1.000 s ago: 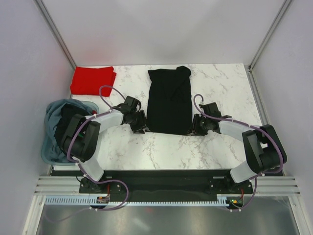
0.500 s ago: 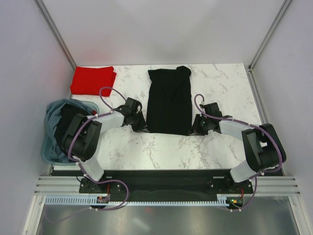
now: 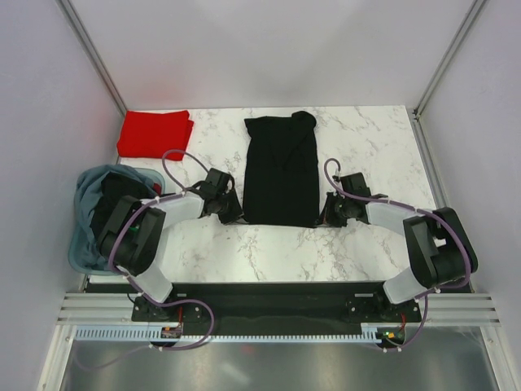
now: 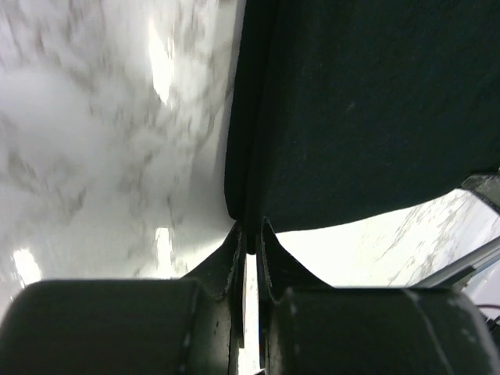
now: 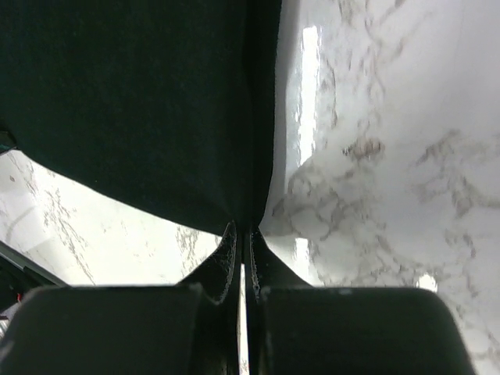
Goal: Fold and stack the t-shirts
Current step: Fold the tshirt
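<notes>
Centre of top view: large black cloth t-shirt (image 3: 282,169), laid flat as long narrow rectangle on white marble tabletop (image 3: 374,138). Pinched at lower-left corner by left gripper (image 3: 234,213), jaws closed to a sliver on hem. Likewise at lower-right corner by right gripper (image 3: 326,217), jaws clamped on cloth edge. Upper left: bright red folded cloth t-shirt (image 3: 155,133). Left edge: grey-blue fabric tub (image 3: 85,187), dark cloth inside.
</notes>
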{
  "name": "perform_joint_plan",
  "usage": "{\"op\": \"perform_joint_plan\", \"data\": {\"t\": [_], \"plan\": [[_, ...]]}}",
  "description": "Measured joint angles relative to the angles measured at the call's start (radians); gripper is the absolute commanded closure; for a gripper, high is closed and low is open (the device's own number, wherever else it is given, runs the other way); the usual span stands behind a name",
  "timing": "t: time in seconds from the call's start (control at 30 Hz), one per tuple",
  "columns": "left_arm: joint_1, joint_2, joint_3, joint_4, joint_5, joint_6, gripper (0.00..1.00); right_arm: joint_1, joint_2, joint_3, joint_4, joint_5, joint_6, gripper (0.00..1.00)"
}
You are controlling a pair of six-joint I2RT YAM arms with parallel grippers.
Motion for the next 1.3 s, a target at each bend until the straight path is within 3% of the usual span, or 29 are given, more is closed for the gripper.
{"op": "perform_joint_plan", "data": {"t": [0.2,0.6,0.8,1.0,1.3], "plan": [[-0.058,-0.155,-0.098,-0.079,-0.005,-0.016,0.98,0.002,-0.117,-0.046,-0.11,-0.001,-0.012,1.0],[-0.224,-0.689,-0.158,-0.333,-0.028,-0.131,0.98,0.003,-0.673,-0.075,-0.462,-0.053,0.009,1.0],[-0.294,-0.877,-0.141,-0.488,-0.038,-0.226,0.98,0.011,-0.833,-0.039,-0.664,-0.104,0.061,1.0],[-0.303,-0.879,0.018,-0.612,-0.093,-0.242,0.98,0.013,-0.802,0.155,-0.776,-0.096,0.078,1.0],[-0.274,-0.658,0.224,-0.672,-0.211,-0.184,0.98,0.013,-0.534,0.346,-0.772,0.022,0.026,1.0]]}}
